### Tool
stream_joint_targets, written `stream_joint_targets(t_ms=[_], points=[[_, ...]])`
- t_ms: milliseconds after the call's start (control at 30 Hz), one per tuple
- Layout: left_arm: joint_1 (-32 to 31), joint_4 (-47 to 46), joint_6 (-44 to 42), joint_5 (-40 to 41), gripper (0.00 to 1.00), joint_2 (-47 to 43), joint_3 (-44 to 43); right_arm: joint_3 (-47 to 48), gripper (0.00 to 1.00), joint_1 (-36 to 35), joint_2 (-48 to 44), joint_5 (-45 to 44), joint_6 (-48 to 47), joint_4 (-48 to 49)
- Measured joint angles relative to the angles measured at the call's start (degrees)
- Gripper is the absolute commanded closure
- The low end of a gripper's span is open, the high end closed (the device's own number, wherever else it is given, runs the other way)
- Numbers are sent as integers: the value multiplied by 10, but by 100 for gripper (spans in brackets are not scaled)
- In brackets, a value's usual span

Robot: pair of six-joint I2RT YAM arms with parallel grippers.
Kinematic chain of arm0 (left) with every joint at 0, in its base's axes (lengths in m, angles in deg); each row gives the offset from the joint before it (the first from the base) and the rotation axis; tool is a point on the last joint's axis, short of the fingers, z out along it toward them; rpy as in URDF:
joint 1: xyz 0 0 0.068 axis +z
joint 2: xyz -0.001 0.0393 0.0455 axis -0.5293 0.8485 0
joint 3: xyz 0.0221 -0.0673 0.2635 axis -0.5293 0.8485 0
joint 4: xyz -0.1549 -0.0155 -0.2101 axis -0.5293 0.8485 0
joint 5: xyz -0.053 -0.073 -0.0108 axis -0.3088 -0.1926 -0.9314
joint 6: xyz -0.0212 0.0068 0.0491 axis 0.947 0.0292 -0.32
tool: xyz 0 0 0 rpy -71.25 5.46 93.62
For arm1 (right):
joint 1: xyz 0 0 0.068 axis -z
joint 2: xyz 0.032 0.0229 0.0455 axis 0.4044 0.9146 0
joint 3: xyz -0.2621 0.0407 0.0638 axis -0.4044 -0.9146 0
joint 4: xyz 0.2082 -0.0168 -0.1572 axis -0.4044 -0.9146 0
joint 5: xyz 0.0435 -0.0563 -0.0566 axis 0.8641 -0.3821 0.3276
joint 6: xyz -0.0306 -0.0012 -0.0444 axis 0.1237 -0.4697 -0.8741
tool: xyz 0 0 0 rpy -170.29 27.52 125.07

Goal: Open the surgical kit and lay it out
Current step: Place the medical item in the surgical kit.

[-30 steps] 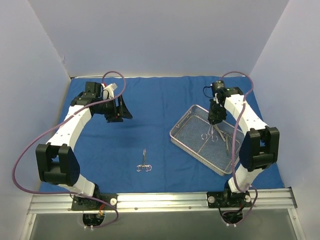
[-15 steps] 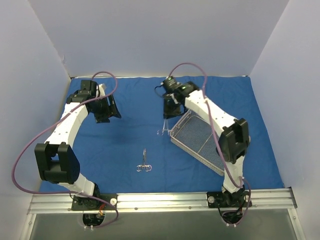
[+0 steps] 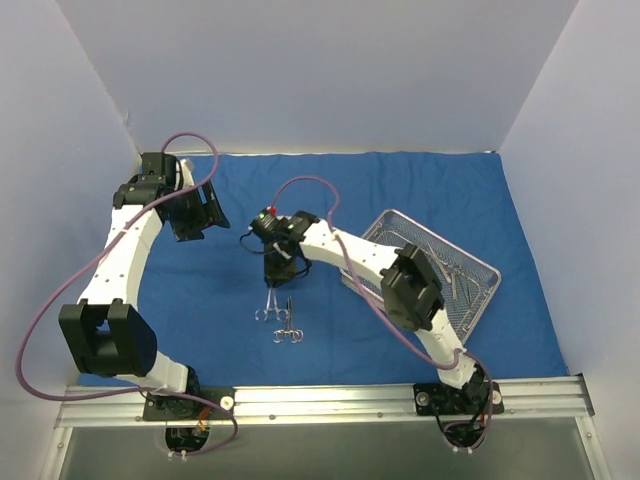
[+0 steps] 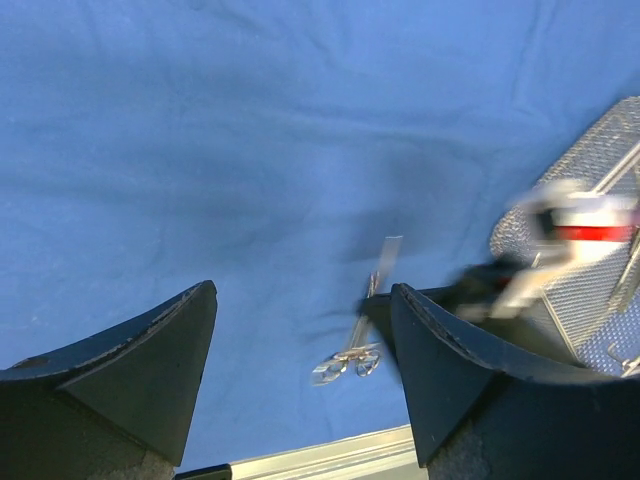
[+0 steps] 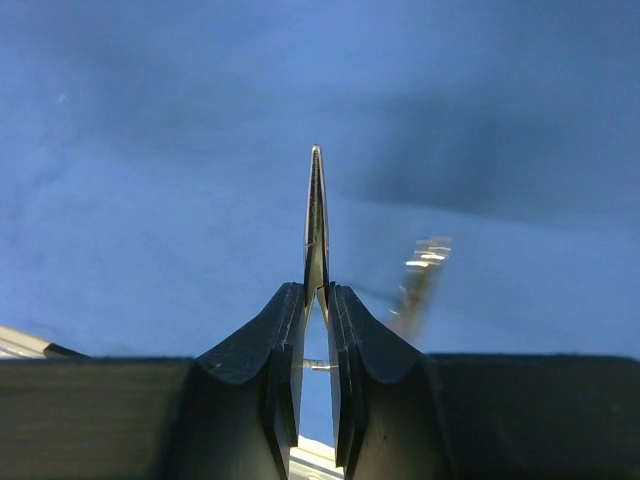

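The right arm (image 3: 345,252) reaches across to centre, its narrow jaws holding one forceps (image 5: 317,200). I would lower until it lies flat on the blue wrap (image 3: 350,190), parallel to the laid pair (image 3: 289,330) just beside it, then release. Left jaws: wide, empty, well apart. White walls (image 3: 320,80) enclose the counter (image 3: 330,455). The mesh tray (image 3: 482,292), at right, holds more instruments.

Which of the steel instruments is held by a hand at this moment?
The forceps gripped in the right hand, above the blue cloth beside the pair that lies flat there. The remaining instruments lie in the mesh tray.
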Motion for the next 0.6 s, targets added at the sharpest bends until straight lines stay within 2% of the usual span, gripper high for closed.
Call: stream_joint_targets(t_ms=[233, 600], points=[[0, 9, 3, 0, 21, -29, 0, 50, 100, -58, 51, -1, 41, 9], [0, 11, 8, 2, 20, -35, 0, 67, 100, -63, 64, 1, 79, 12]])
